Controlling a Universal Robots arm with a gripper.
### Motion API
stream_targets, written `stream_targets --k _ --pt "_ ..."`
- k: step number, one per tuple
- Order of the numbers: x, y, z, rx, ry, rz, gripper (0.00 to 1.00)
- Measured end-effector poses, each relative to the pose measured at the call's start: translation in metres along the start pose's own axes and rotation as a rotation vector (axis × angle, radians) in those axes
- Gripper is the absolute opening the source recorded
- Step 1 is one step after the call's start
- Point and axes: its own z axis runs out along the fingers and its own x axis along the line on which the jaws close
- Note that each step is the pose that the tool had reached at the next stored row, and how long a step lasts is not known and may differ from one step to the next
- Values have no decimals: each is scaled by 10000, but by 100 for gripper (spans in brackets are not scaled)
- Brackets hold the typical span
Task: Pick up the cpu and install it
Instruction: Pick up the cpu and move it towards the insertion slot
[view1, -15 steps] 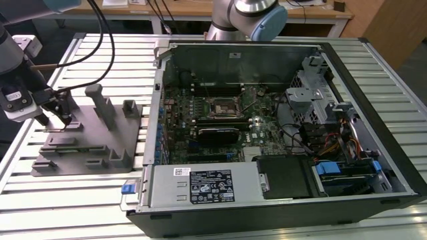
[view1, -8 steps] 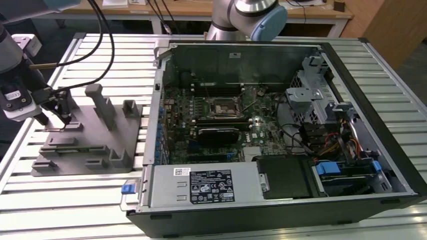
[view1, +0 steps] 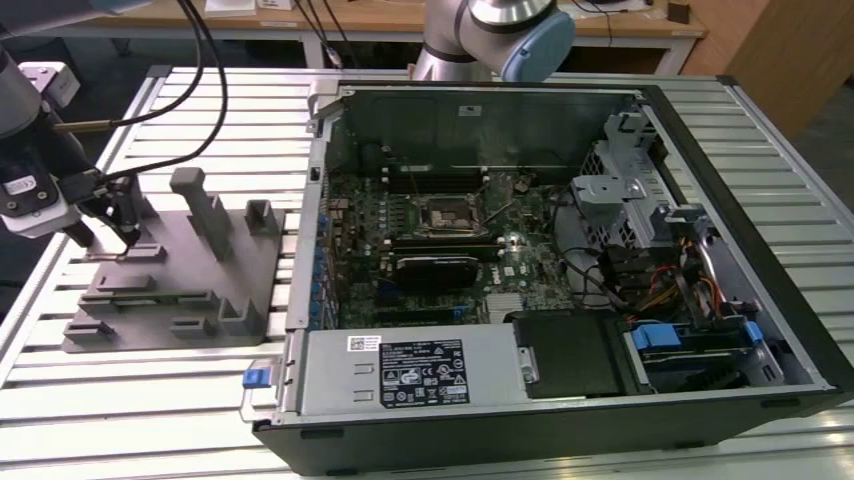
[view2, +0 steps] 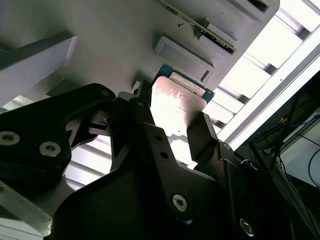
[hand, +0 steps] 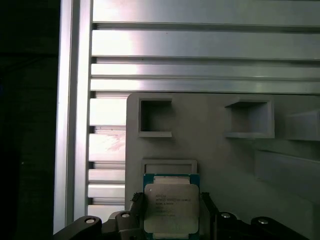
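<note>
Silver-white metal caps the cpu (hand: 171, 210), a small square chip on a green board, which sits over the grey fixture (hand: 215, 150) just beside a shallow rectangular recess (hand: 169, 166). The gripper (hand: 171, 197) straddles the chip. In both wrist views its black fingers (hand: 137, 207) stand against two opposite edges, with the chip's bright top exposed between them. The pincer is closed down to the width of the chip and has hold of it. Whether the chip rests on the fixture or is raised clear of it cannot be told. In the second wrist view the cpu (view2: 175, 107) lies between the two fingers (view2: 202, 137), near a raised pad of the fixture (view2: 115, 40). In the exterior view the gripper (view1: 110, 240) is down at the far corner of the fixture (view1: 187, 300), on the exterior view's left. The fixture lies on a slatted aluminium table (view1: 200, 130), just beside an open computer case (view1: 747, 250). Inside the case, the motherboard (view1: 521, 260) carries a black square socket frame (view1: 445, 212), well apart from the gripper. The arm's base column (view1: 494, 35) stands behind the case.
</note>
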Motion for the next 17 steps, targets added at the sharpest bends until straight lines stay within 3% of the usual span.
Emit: stream_targets --k 17 --pt "-2 9 -177 1 0 0 53"
